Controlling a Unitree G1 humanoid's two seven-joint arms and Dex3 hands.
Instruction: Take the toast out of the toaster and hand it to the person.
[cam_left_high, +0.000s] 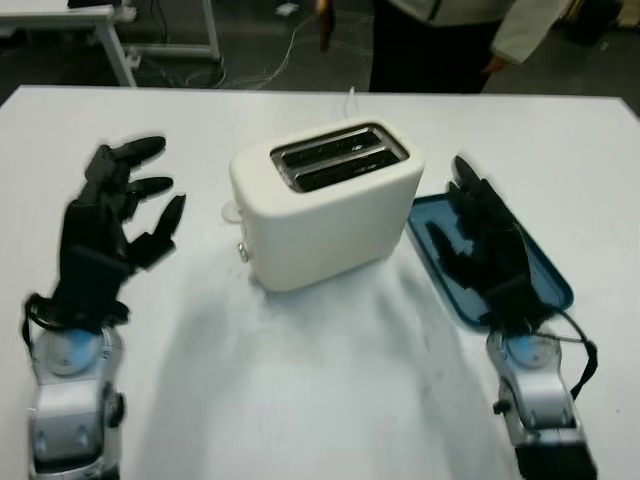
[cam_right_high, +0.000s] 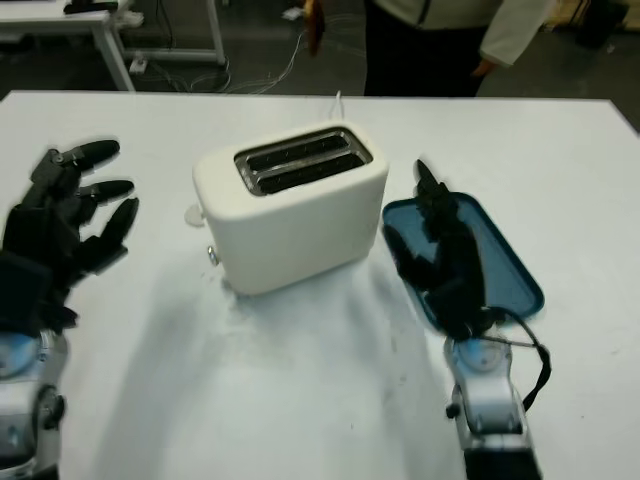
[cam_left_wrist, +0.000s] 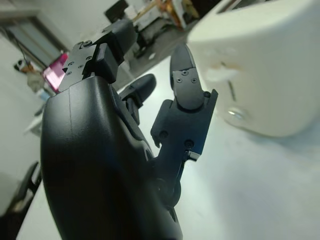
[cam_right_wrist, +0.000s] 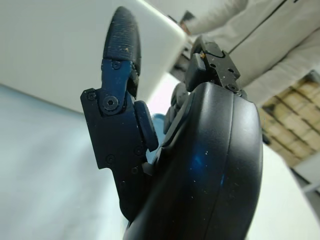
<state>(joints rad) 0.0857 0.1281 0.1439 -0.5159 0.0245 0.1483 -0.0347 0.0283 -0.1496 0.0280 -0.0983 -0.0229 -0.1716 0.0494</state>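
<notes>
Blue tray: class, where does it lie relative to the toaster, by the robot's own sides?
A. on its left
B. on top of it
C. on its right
C: the blue tray lies on the table beside the toaster, under the open right hand.

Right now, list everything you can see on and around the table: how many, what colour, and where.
toaster: one, cream, middle of the table, two dark slots on top; whether toast sits inside cannot be told
tray: one, blue, on the table just right of the toaster
table: one, white, carrying the toaster and tray
second table: one, white with white legs, far left on the floor beyond
cables: a few, pale, on the dark floor behind the table
person: one, pale jacket and dark trousers, standing at the far edge
left hand: one, black, open, left of the toaster
right hand: one, black, open, over the tray
</notes>
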